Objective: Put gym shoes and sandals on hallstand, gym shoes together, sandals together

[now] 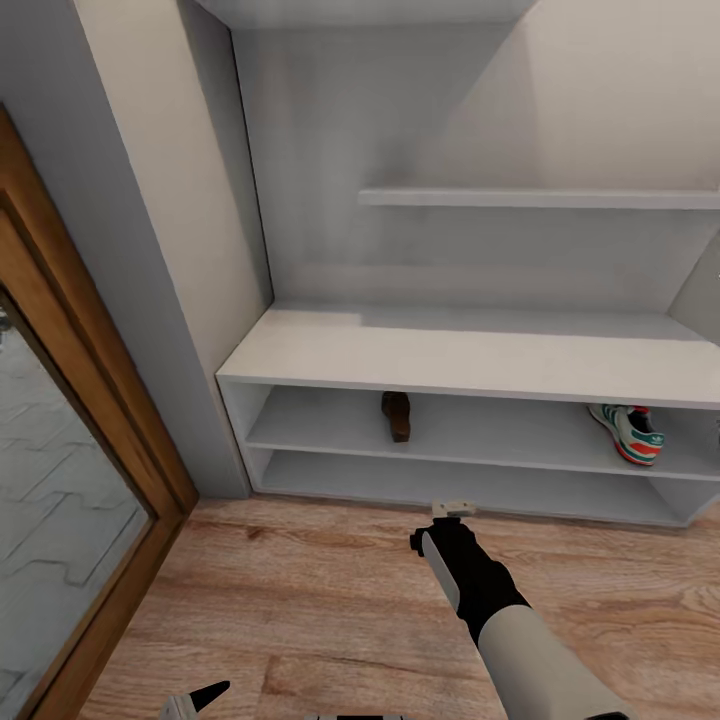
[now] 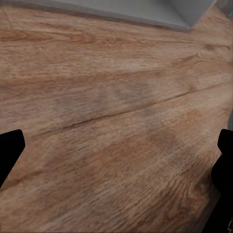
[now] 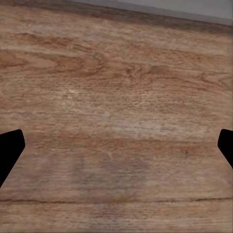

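Pale grey-white, the shoe rack (image 1: 470,355) stood against the far wall, with a flat top, two low open shelves and a floating shelf (image 1: 540,198) on the back panel above. On its upper low shelf lay one dark brown sandal (image 1: 397,415), left of the middle, and well apart from it, at the far right, one cream sneaker (image 1: 630,430) with green stripes and a red-orange heel patch. Both sat on the rack, off the floor (image 1: 300,590).

Near the rack's foot, the right arm (image 1: 490,600) reached forward over the wood planks. Its claw (image 3: 116,145) stood wide open in the right wrist view, the dark fingertips (image 3: 9,148) showing at the two edges of the picture with bare floor between them; it held and touched nothing. The left claw (image 2: 116,150) was likewise spread wide over the planks, one fingertip (image 2: 9,148) at each edge of its wrist view, with nothing in its grip and the rack's base showing beyond.

At the left stood a wood-framed door (image 1: 90,470) with a glass pane.
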